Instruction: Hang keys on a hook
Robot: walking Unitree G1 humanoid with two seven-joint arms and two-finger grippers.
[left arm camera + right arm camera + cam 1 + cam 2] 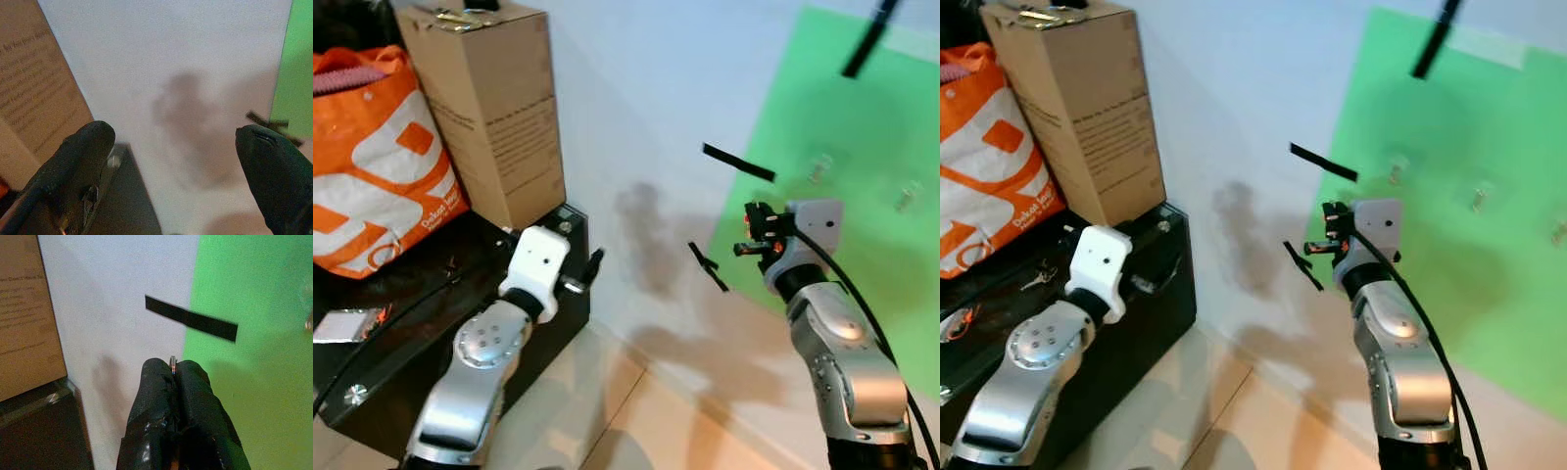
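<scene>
My right gripper (751,235) is raised in front of the wall, at the left edge of a green sheet (862,245). Its fingers (161,396) are shut on a thin metal key ring (172,362), of which just the rim pokes out at the tips. Small clear hooks (818,168) (904,199) are stuck on the green sheet, further right and higher than the gripper. My left gripper (176,147) is open and holds nothing. It hovers over the corner of a black case (431,333), pointing at the white wall.
A tall cardboard box (494,108) and an orange bag (372,166) stand on the black case at the left. Strips of black tape (737,163) hold the green sheet to the wall. Pale floor tiles (636,411) lie between my arms.
</scene>
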